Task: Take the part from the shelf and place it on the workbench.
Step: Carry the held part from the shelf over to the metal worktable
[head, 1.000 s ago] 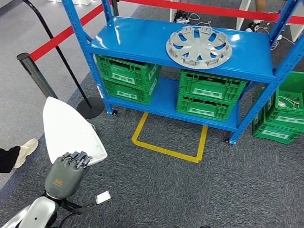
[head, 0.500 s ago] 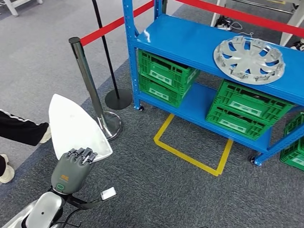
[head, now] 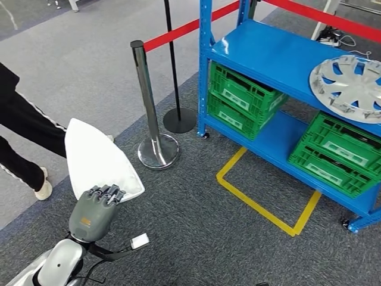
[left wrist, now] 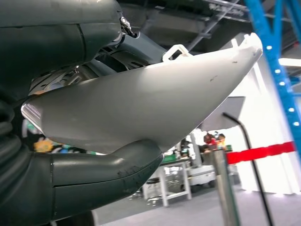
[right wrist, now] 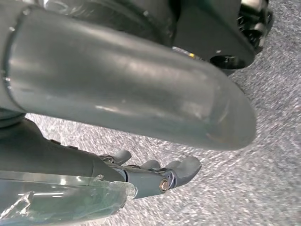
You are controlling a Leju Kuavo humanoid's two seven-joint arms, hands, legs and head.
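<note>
A white, pointed, shell-like part [head: 96, 158] is held low at the left of the head view. My left hand [head: 94, 211] grips its near edge, with the fingers [head: 105, 193] curled over the rim. In the left wrist view the part [left wrist: 142, 103] lies across the hand, with the thumb [left wrist: 99, 174] pressed against one face. My right hand [right wrist: 135, 94] hangs over grey carpet. Its fingers [right wrist: 177, 172] are stretched out apart from the thumb and hold nothing.
A blue shelf [head: 269, 56] stands at the right with a silver hubcap [head: 348, 86] on top and green crates [head: 244, 98] below. A chrome stanchion [head: 148, 101] with a red belt [head: 180, 30] stands ahead. A person's legs [head: 27, 137] are at the left. Yellow floor tape [head: 265, 208] marks the carpet.
The camera has turned left, so the shelf and stanchion slid right in the picture and a person's legs came further in. My left hand still holds the white part the same way.
</note>
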